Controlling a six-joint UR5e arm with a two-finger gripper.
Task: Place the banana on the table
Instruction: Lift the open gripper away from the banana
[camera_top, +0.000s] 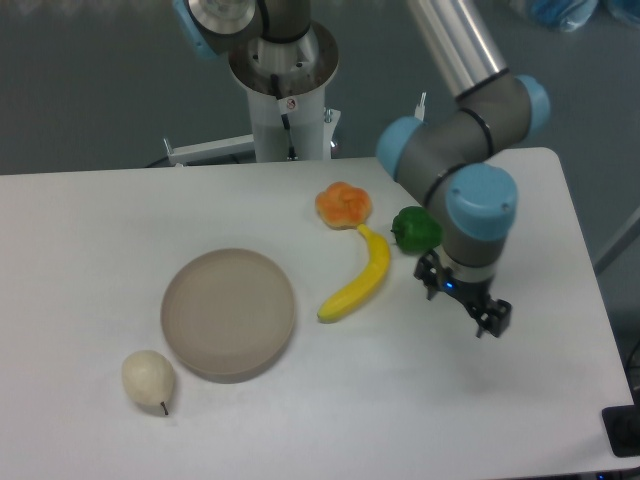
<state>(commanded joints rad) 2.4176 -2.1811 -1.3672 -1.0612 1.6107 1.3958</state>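
The bright yellow banana lies flat on the white table, right of the round plate, its stem end pointing toward the orange fruit. My gripper hangs to the right of the banana, apart from it, well above the tabletop. Its two dark fingers stand spread with nothing between them, so it is open and empty.
A round beige-grey plate sits left of the banana. A pale pear lies at the plate's front left. A lumpy orange fruit and a green pepper lie behind the banana. The arm's base stands at the back.
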